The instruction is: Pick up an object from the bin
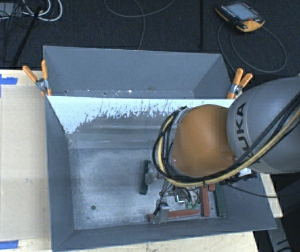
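The arm's orange cover (202,140) hung low in the bin (87,193), hiding most of the tool (163,197) under its lower edge. Whether the tool stood apart or together could not be told. Just below the cover lay a small heap: a reddish-brown bar (180,214), a red strip (205,201) and a green piece (220,201). A dark grey-green piece (145,178) lay left of the cover. Nothing looked gripped, and the low pose probably put the heap within the tool's reach.
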{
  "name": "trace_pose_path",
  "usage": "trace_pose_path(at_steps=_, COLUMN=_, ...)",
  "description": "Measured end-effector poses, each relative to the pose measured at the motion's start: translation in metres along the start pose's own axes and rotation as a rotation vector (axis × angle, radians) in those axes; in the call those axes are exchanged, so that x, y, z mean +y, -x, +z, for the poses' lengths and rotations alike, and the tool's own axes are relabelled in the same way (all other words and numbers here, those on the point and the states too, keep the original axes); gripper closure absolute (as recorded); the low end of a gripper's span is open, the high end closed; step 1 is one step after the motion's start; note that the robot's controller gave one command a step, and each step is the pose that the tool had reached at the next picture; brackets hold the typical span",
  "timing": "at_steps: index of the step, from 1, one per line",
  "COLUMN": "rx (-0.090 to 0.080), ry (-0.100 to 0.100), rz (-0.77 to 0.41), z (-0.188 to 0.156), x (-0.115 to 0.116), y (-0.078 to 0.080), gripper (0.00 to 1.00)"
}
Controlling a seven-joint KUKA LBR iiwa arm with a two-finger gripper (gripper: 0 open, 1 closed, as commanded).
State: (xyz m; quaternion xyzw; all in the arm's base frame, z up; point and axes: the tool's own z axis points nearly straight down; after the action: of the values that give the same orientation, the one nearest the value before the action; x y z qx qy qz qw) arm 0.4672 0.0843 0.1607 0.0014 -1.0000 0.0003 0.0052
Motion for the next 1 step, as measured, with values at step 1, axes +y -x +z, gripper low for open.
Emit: trace_pose_path(at_steps=1, rx=-0.008, ry=0.001, rz=0.004, z=-0.0038, x=-0.0004, y=0.0019, gripper=0.0)
